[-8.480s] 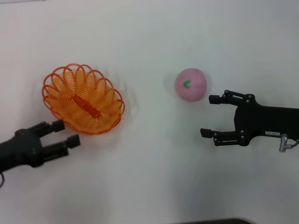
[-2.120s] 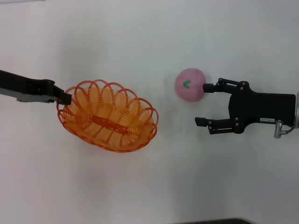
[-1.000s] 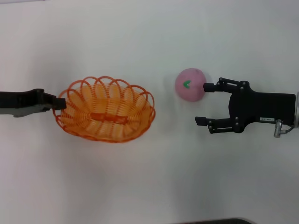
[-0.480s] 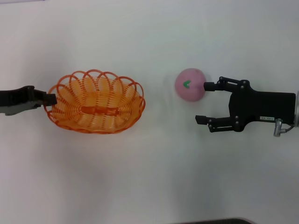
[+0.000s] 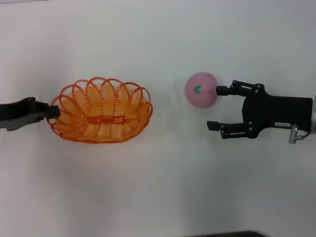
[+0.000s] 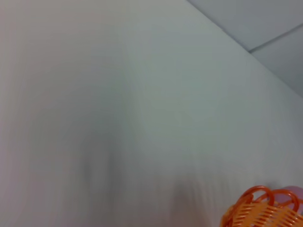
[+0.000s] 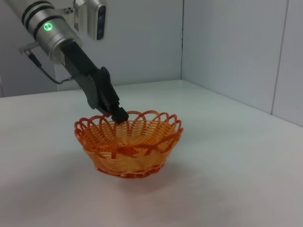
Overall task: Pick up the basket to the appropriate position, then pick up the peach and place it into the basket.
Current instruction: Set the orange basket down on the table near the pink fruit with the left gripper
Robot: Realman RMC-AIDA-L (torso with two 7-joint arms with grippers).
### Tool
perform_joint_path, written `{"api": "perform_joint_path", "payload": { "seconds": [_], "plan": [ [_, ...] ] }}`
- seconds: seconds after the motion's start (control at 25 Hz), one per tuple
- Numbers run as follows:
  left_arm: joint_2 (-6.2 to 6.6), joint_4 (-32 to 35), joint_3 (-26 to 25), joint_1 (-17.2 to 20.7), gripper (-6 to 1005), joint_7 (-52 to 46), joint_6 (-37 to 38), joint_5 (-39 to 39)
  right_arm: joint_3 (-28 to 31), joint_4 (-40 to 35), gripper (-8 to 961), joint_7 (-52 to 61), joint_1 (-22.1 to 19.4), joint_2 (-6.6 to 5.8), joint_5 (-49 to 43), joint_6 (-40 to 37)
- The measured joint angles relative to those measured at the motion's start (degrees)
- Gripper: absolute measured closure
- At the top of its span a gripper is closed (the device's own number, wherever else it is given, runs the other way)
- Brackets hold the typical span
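The orange openwork basket [image 5: 101, 109] sits level at the left of the white table, also visible in the right wrist view [image 7: 129, 142] and at the edge of the left wrist view [image 6: 262, 213]. My left gripper [image 5: 54, 111] is shut on its left rim, with the dark fingers pinching the looped edge [image 7: 119, 115]. The pink peach [image 5: 201, 89] with its green leaf mark rests to the right of the basket. My right gripper [image 5: 215, 107] stands open just right of the peach, its upper fingertip touching or almost touching the fruit.
The white table [image 5: 158, 187] stretches around both things. Grey walls [image 7: 227, 42] rise behind the table. A dark strip shows at the table's front edge [image 5: 227, 234].
Over the last second the left gripper has drawn the basket leftward, away from the peach, and levelled it. The right gripper and peach have stayed put.
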Motion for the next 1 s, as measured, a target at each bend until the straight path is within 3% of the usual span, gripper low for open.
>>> {"api": "perform_joint_path", "payload": {
  "seconds": [0.4, 0.68, 1.0],
  "plan": [
    [0.0, -0.45, 4.58, 2.94, 959, -0.65, -4.13, -3.82, -0.08, 0.12, 22, 0.0, 0.18, 0.0, 0.0, 0.31],
    [0.0, -0.39, 11.75, 5.79, 960, -1.91, -8.83, -8.67, -0.42, 0.32, 22, 0.0, 0.35, 0.0, 0.0, 1.16],
    [0.0, 0.34, 14.33, 7.46, 960, -3.08, -11.26, -11.09, -0.46, 0.39, 22, 0.0, 0.55, 0.04, 0.0, 1.17]
  ]
}}
